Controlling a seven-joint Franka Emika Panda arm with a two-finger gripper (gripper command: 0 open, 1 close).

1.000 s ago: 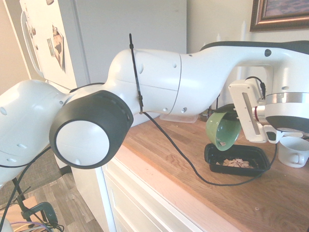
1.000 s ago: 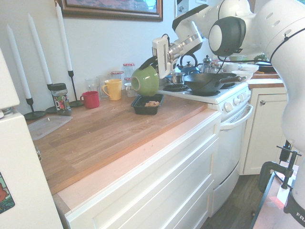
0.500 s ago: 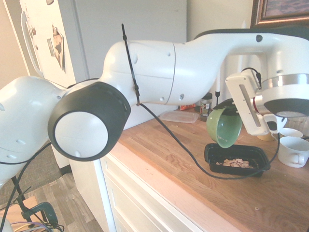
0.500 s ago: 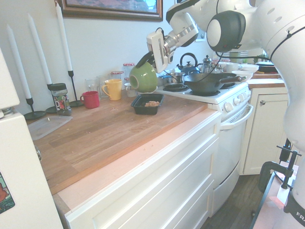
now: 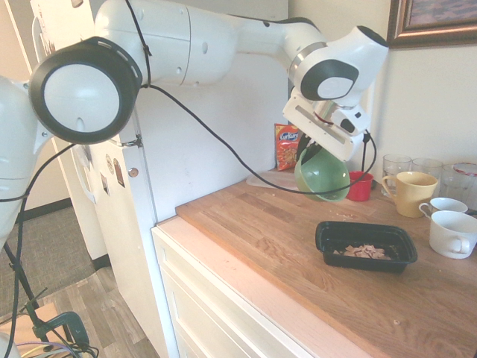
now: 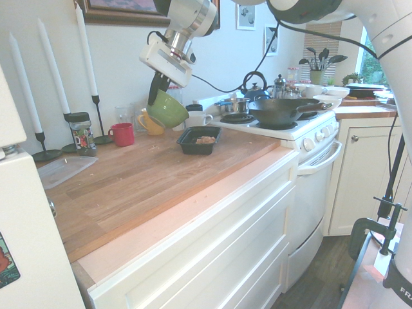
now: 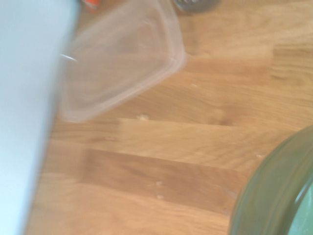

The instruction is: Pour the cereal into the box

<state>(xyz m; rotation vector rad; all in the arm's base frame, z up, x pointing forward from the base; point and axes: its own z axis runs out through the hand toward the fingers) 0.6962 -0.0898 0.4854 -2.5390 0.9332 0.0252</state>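
the gripper pinches the bowl by its rim, away from the box. the cereal lies in the box, so the pour looks done.

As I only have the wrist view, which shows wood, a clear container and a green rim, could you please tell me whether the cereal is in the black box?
Observer: Yes, the cereal lies inside the box, which sits on the wooden counter.
Operator: Thank you. Is that green rim the bowl, and is it being held?
Observer: It is the green bowl, held in the air by the end effector, off to one side of the box rather than above it.
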